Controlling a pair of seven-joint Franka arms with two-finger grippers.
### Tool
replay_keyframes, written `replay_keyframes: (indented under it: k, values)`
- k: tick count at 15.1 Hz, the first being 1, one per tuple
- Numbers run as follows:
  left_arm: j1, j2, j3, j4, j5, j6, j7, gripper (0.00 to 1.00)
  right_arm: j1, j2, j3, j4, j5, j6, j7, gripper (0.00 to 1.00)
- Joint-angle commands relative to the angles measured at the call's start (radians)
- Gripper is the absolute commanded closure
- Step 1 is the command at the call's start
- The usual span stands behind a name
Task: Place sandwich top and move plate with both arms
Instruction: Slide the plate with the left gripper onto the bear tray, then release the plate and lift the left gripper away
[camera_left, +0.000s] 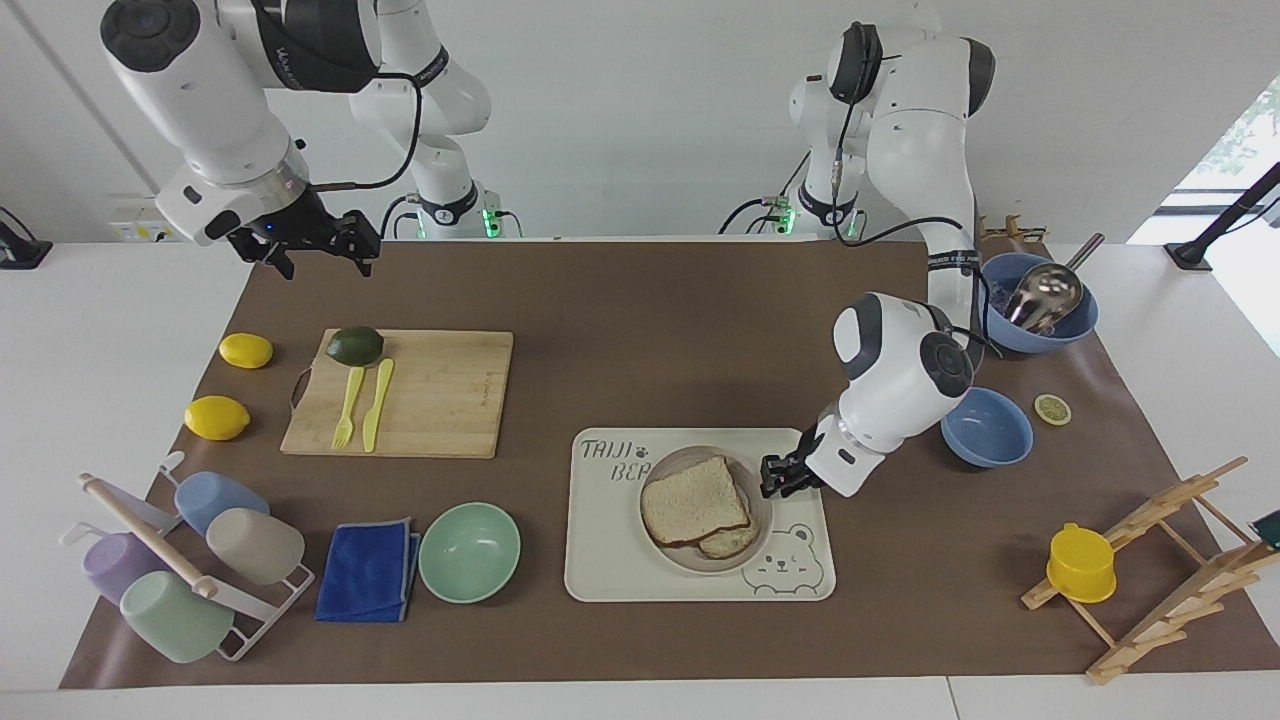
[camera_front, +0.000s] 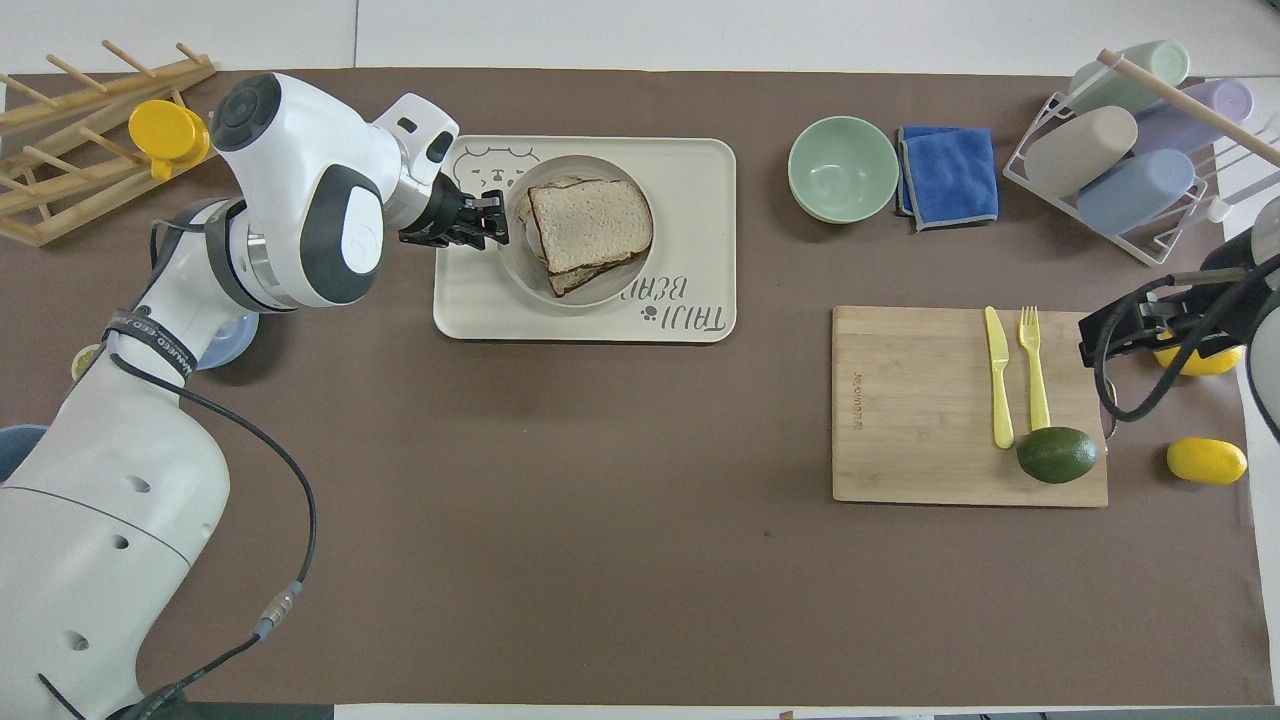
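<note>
Already the bread (camera_left: 695, 500) lies atop the sandwich on the plate (camera_left: 762, 510), which sits on the tray (camera_left: 600, 570). Our left gripper (camera_left: 776, 478) touches the plate's rim, fingers' state unclear; our right gripper (camera_left: 318, 243) waits open above the mat and must come over next.

The sandwich top (camera_left: 695, 498) is covering most of the slice beneath it, so only a corner and an edge of that lower slice (camera_left: 732, 541) are peeking out, and whatever lies between them is staying hidden. The left gripper (camera_left: 772, 478) is sitting at the rim of the plate (camera_left: 762, 510), its jaws too small to read as open or closed on the rim. In the overhead view, the right gripper (camera_front: 1105, 340) is being cut off by the picture's edge, and the left arm is hiding the blue bowl (camera_front: 222, 340) under it.
</note>
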Motion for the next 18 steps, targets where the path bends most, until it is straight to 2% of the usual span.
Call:
replay_keyframes:
  k: [1, 3, 5, 7, 11, 15, 18]
  values:
    - [0.035, -0.015, 0.002, 0.060, 0.039, -0.105, 0.012, 0.00, -0.006, -0.004, 0.007, 0.006, -0.001, -0.010, -0.028, 0.00]
    - [0.061, -0.048, 0.019, 0.074, 0.043, -0.131, 0.009, 0.00, -0.006, -0.004, 0.007, 0.006, -0.001, -0.010, -0.028, 0.00]
    - [0.074, -0.134, 0.062, 0.064, 0.042, -0.169, 0.009, 0.00, -0.006, -0.004, 0.007, 0.006, -0.001, -0.010, -0.028, 0.00]
    - [0.068, -0.206, 0.113, 0.062, 0.115, -0.235, 0.010, 0.00, -0.006, -0.004, 0.007, 0.006, -0.001, -0.010, -0.028, 0.00]
    - [0.069, -0.279, 0.114, 0.059, 0.255, -0.294, 0.025, 0.00, -0.003, -0.004, 0.007, 0.007, -0.001, -0.010, -0.028, 0.00]
    - [0.072, -0.355, 0.116, 0.056, 0.266, -0.380, 0.027, 0.00, -0.003, -0.004, 0.007, 0.007, -0.001, -0.010, -0.028, 0.00]
    - [0.110, -0.453, 0.114, 0.007, 0.267, -0.444, 0.032, 0.00, -0.003, -0.004, 0.007, 0.007, -0.001, -0.010, -0.028, 0.00]
